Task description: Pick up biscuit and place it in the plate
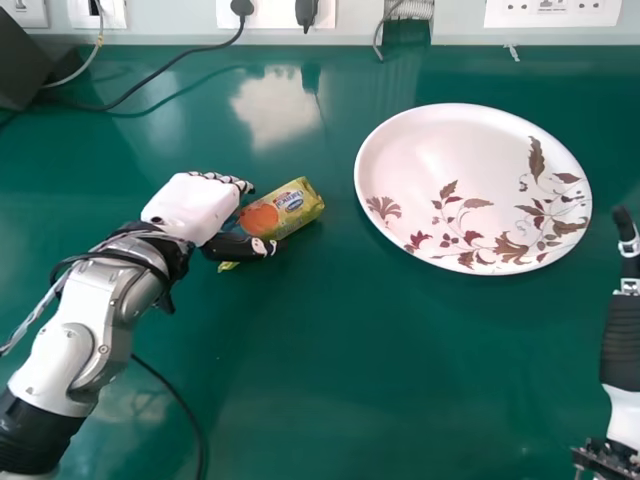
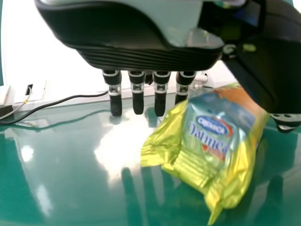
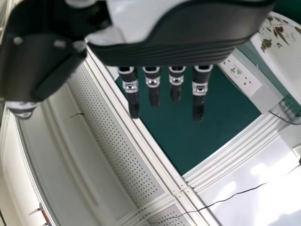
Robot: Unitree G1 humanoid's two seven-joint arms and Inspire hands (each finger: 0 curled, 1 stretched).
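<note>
My left hand is at the left of the table in the head view, its thumb along the near side of the biscuit packet and its fingers by the far side. The yellow packet lies tilted between the thumb and the fingers in the left wrist view, where the left hand has its fingers straight. A white plate with brown and red flowers rests to the right of the packet. At the right edge is my right hand; the right hand has straight fingers in the right wrist view.
The green table runs back to a wall with sockets. A black cable lies at the back left, a dark box in the far left corner. Another cable curves beside the left forearm.
</note>
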